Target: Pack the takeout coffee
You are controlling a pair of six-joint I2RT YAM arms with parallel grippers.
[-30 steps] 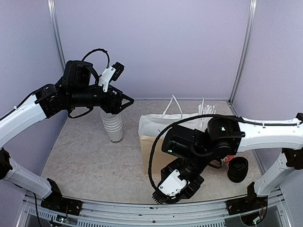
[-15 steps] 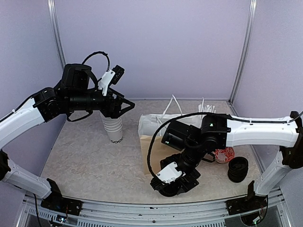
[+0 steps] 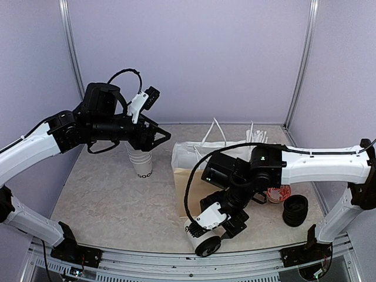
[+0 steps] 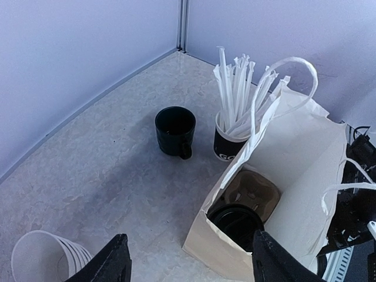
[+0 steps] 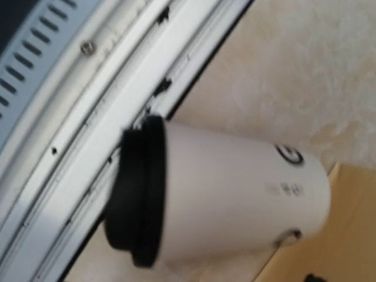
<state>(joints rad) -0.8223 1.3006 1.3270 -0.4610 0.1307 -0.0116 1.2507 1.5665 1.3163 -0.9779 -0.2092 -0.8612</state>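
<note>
Top external view: the white tapered paper cup with black lettering and a round black plastic lid (image 3: 198, 237) is lying on its side at the near edge of the speckled table (image 3: 106, 200), just beside the metal front rail (image 3: 147, 258). Its lid is pointing toward the rail. The right gripper (image 3: 226, 226) is hanging just above and behind the cup. You cannot tell from this view how far those jaws are standing apart, nor whether they are touching the cup. The right wrist view is showing no fingers, only the cup on its side.

The left gripper (image 3: 160, 136) is hovering over the stack of lidless white paper cups (image 3: 141, 160) at the far left of the table. In the left wrist view you are seeing its fingers (image 4: 114, 261) spread wide with nothing between them.

The white paper bag with looped handles (image 4: 294, 153) is standing open in the middle of the table. Inside it, a brown moulded cardboard tray (image 4: 254, 191) is sitting. A second round black lid (image 4: 236, 222) is showing just beside the tray's open pocket, and the cup beneath that lid is hidden. Behind the bag, a black cup holding white sticks (image 4: 230, 144) and a black mug (image 4: 175, 129) are standing near each other. To the right of the bag, a stack of black lids (image 3: 295, 210) is resting on the table.
</note>
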